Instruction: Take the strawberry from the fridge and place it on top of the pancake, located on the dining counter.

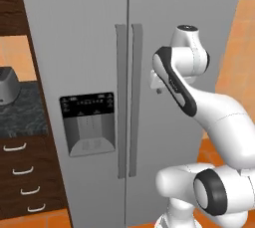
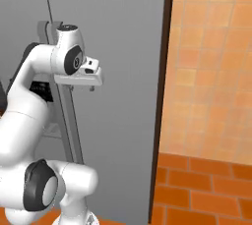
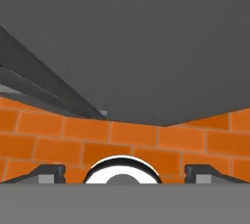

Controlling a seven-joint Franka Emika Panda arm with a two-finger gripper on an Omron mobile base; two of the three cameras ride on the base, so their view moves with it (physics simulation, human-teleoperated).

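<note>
- The fridge (image 1: 94,72) stands with both doors closed, so the strawberry cannot be seen; it is presumably inside.
- The gripper (image 3: 124,171) hangs in front of the fridge's right door, to the right of the right handle (image 1: 135,97), its fingertips (image 3: 49,173) set wide apart and holding nothing.
- The step in hand looks like opening the fridge: the robot should swing the hand toward the right handle, straddle the bar squarely, then close and pull in an arc around the door's hinge.
- A skewed approach risks slipping off that thin bar.

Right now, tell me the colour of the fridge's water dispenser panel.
Black, set in the grey fridge door; the water dispenser panel shows best in the left base view.
</note>
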